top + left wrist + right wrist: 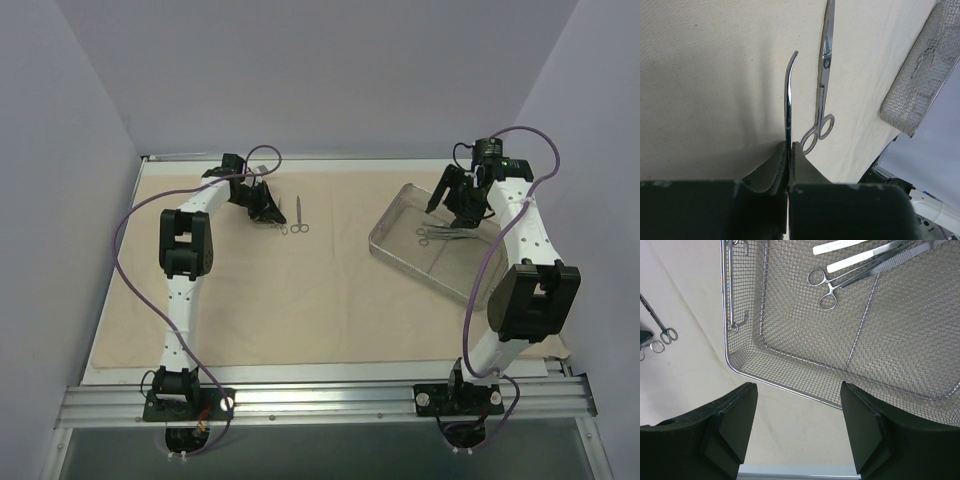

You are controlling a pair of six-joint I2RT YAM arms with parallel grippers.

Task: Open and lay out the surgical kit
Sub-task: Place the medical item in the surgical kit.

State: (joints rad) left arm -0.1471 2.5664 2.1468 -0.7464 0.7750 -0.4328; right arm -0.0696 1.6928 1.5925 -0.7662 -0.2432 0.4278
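Grips a slim curved steel instrument in left pincer. Holds right pincer spread wide over silver wire-mesh tray.

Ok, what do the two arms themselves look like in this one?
The left arm and right arm share white shells, black joint housings and black bases. A thin purple cable loops along each. The jaws are matte black, blocky wedges.

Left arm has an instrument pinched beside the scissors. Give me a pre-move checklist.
1. Left gripper shut on the curved instrument: ok.
2. Curved instrument apart from the scissors on the cloth: ok.
3. Cloth flat beneath it: ok.
4. Its height above the cloth: low, close to it.
5. Right gripper open over the mesh tray: ok.
6. Tray emptied: not ok, forceps and other instruments lie inside.
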